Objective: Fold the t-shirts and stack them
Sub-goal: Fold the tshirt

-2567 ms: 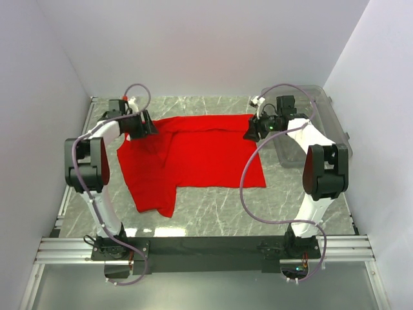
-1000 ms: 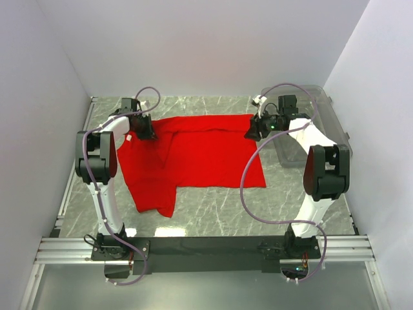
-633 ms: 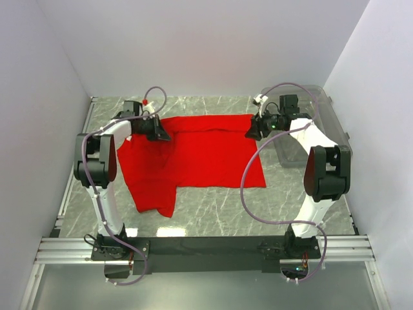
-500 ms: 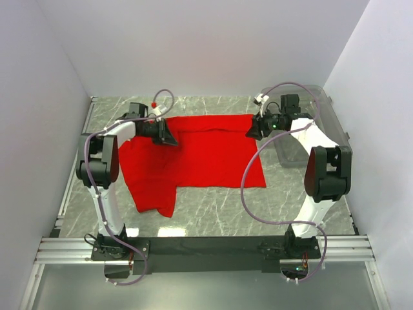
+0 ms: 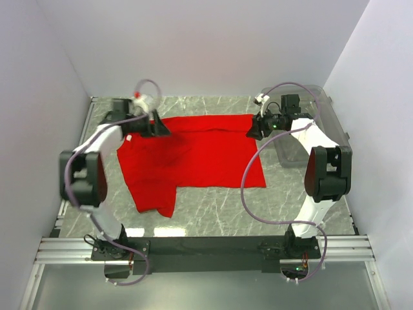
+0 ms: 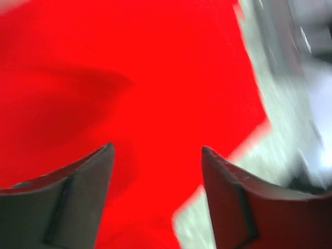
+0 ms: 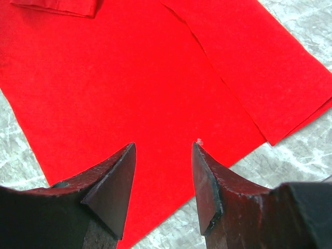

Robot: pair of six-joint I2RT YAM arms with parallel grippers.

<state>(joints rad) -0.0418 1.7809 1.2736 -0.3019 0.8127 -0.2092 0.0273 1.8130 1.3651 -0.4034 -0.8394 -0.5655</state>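
T-shirt (image 5: 193, 155): red, spread flat on the marble table (image 5: 219, 210).
Left gripper (image 6: 157, 150): jaws apart, holding nothing, over the T-shirt's far-left corner.
Right gripper (image 7: 163, 145): jaws apart, empty, over its far-right corner.

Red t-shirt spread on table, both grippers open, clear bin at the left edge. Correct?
No. The clear plastic bin is at the right edge, beside the right arm, as the top external view shows. The rest stands: red t-shirt spread on the table, left gripper and right gripper open.
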